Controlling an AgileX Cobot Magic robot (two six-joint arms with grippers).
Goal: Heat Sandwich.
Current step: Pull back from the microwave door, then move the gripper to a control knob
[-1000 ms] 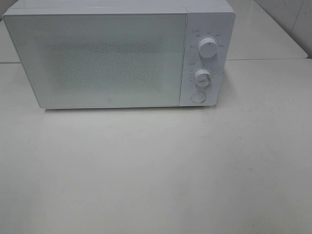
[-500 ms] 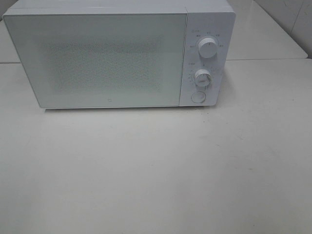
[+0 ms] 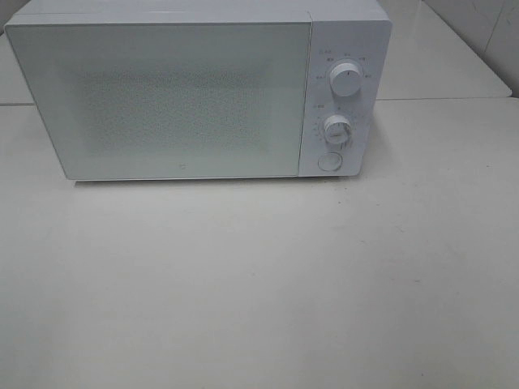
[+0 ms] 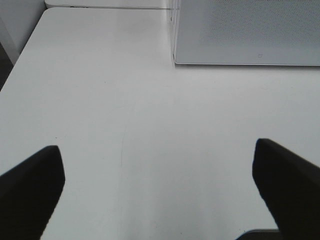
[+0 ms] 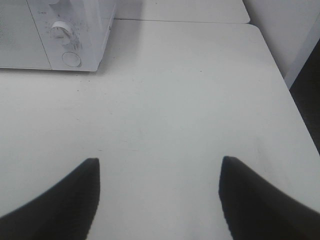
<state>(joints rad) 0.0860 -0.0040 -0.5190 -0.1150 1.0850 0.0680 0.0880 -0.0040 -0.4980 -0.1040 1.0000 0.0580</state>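
The sandwich is out of view in every frame. A white microwave [image 3: 199, 89] stands at the back of the white table [image 3: 259, 284] with its door shut; two dials and a round button [image 3: 328, 161] sit on its right panel. Neither arm shows in the exterior high view. In the left wrist view my left gripper [image 4: 160, 190] hangs open over bare table, short of the microwave's lower left corner [image 4: 176, 60]. Over bare table to the right of the microwave's control panel [image 5: 65, 37], my right gripper [image 5: 157, 195] is open with nothing between its fingers.
The table's left edge [image 4: 20, 65] and right edge [image 5: 280, 75] show in the wrist views. A seam [image 3: 442, 99] joins a second table behind. A pale wall [image 5: 290, 25] rises beyond the right edge.
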